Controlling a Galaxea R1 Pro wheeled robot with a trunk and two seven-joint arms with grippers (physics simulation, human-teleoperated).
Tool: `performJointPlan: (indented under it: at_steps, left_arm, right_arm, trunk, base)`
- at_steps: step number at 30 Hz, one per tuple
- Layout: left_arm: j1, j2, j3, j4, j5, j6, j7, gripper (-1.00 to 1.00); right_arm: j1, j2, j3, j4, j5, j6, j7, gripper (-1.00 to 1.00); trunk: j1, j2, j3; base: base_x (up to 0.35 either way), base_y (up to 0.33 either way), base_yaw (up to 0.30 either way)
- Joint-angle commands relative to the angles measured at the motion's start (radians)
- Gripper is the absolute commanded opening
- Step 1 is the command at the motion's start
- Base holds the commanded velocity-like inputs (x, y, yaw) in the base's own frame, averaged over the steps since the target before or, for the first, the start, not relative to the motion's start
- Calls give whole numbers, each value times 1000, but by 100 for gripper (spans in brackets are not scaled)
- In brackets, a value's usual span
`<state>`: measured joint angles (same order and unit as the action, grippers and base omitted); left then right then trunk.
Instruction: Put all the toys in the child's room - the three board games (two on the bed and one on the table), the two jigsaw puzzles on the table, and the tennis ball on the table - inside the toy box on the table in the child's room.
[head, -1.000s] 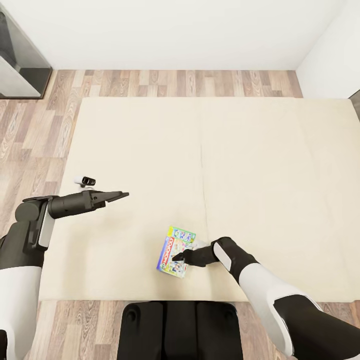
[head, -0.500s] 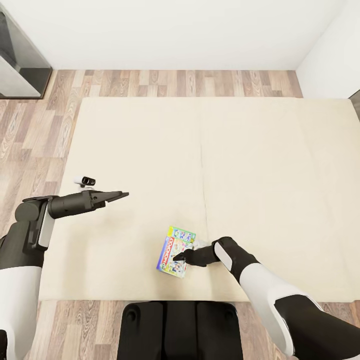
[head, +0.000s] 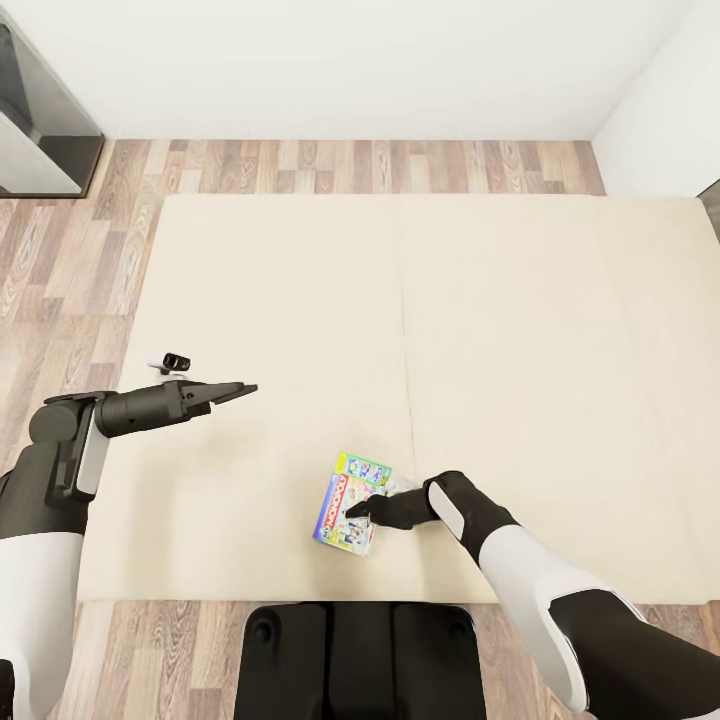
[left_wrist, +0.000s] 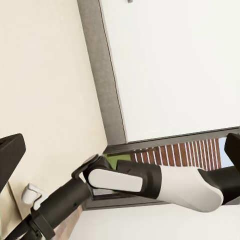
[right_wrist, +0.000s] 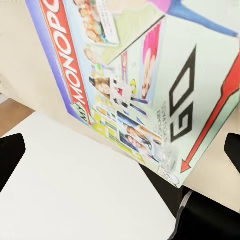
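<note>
The right gripper (head: 352, 516) sat low over the bed (head: 520, 330), its dark fingers reaching toward nine o'clock and overlapping the board game (head: 352, 499) in the head view. In the right wrist view the fingertips (right_wrist: 11, 152) stood wide apart at either edge of the picture, with the printed box face (right_wrist: 145, 85) spread between them and close to the camera; whether either finger touched it could not be told. The game lay flat on the cream mattress near the bed's six o'clock edge, just at nine o'clock of the seam between the two sections, its long side tilted slightly toward one o'clock. From the gripper the right arm ran back toward five o'clock, black at the wrist, then white.

The left gripper (head: 245, 389) hung over the bed's nine o'clock side, well apart from the game, pointing toward three o'clock. Its fingers looked drawn together to a thin point in the head view, but this could not be settled. Wood-plank floor (head: 70, 260) surrounded the bed, with a white wall (head: 350, 60) at twelve o'clock.
</note>
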<state>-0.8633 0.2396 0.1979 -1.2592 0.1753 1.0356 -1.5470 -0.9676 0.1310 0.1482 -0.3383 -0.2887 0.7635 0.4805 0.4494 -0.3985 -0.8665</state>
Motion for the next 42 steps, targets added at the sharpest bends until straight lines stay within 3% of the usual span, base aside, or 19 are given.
performJointPlan:
  at_steps: [1,27,42]
  left_arm:
    - [0,0,0,0,0,11,-4,100]
    - [0,1,0,0,0,11,-4,100]
    - [0,1,-2,0,-1,11,-2,100]
  right_arm:
    - [0,-1,7,-5,-9,4,-3,100]
    - [0,-4,7,-45,-9,-1,-7,100]
    - [0,-4,10,-124,-9,1,-7,100]
  trunk:
    - [1,-2,-1]
    - [1,-2,-1]
    - [1,-2,-1]
  base:
    - [0,0,0]
    - [0,0,0]
    - [0,0,0]
